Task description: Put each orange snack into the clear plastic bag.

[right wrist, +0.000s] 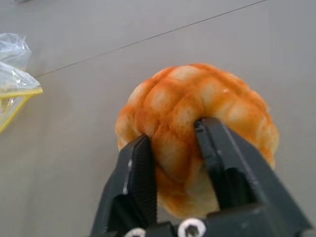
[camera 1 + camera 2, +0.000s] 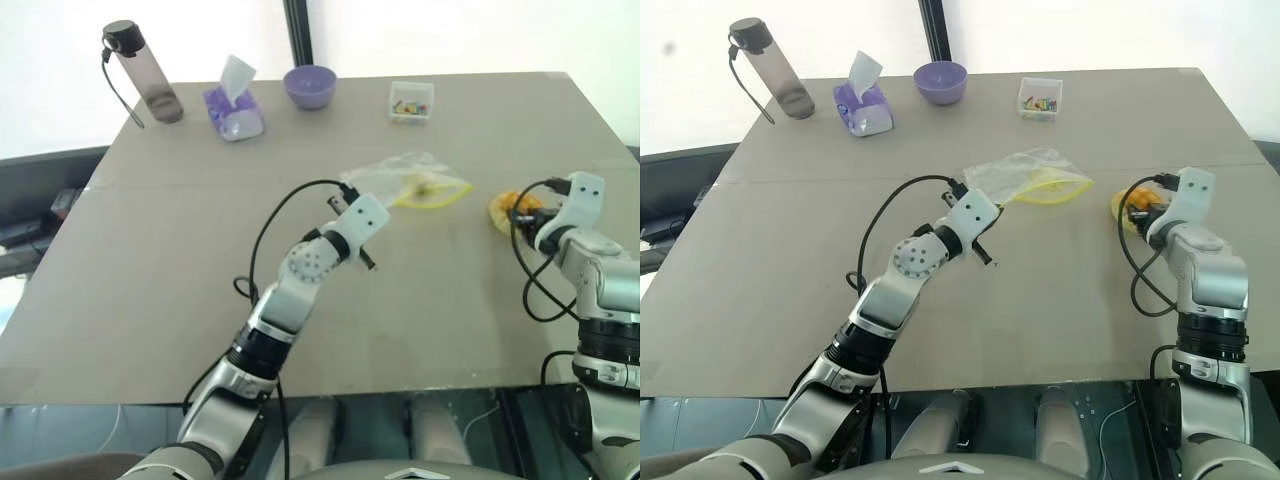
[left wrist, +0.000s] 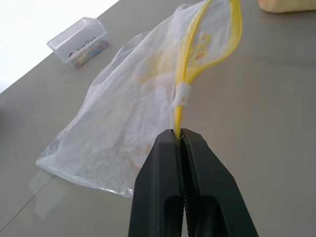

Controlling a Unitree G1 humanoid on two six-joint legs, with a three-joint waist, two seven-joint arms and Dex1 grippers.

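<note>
The right gripper [image 1: 173, 148] has its fingers pressed into an orange bun [image 1: 197, 113] on the table [image 2: 150, 300] at the right; from the head views the gripper hides much of the bun. The left gripper [image 3: 181, 143] is pinched tight on the yellow strip of the clear bag [image 3: 128, 113], mid-table. The bag lies crumpled, mouth gaping toward the bun; its contents are hard to make out. Far back, a small clear box [image 2: 411, 101] holds coloured bits.
</note>
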